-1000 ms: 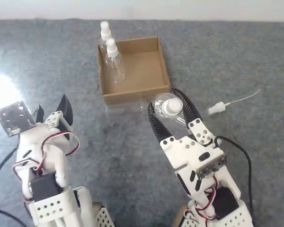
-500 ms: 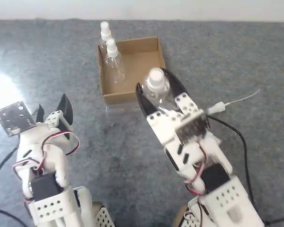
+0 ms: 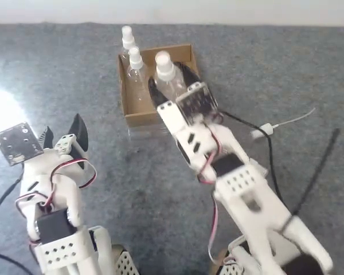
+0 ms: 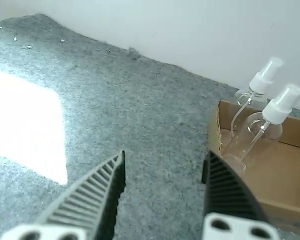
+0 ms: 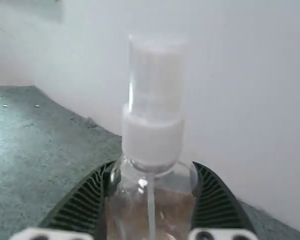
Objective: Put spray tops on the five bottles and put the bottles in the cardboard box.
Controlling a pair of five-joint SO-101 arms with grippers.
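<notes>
My right gripper (image 3: pixel 169 82) is shut on a clear bottle (image 3: pixel 163 62) with a white spray top, held upright over the cardboard box (image 3: pixel 144 118). In the right wrist view this bottle (image 5: pixel 153 135) stands between the two black fingers (image 5: pixel 85 200). A second topped bottle (image 3: pixel 137 73) stands in the box's left part, and a third (image 3: pixel 126 38) stands in the box's back left corner. My left gripper (image 3: pixel 62 133) is open at the near left with nothing in it. Its wrist view has the open gripper (image 4: pixel 162 180) facing the box (image 4: pixel 285 172) and both standing bottles (image 4: pixel 272 115).
A loose white spray top (image 3: pixel 264 130) with its thin tube lies on the grey mat to the right of the box. Something clear (image 3: pixel 146 130) lies against the box's front wall. A bright patch of light falls on the mat at far left.
The right arm carried the topped bottle from in front of the box forward and left to over the box. The left arm stayed still.
</notes>
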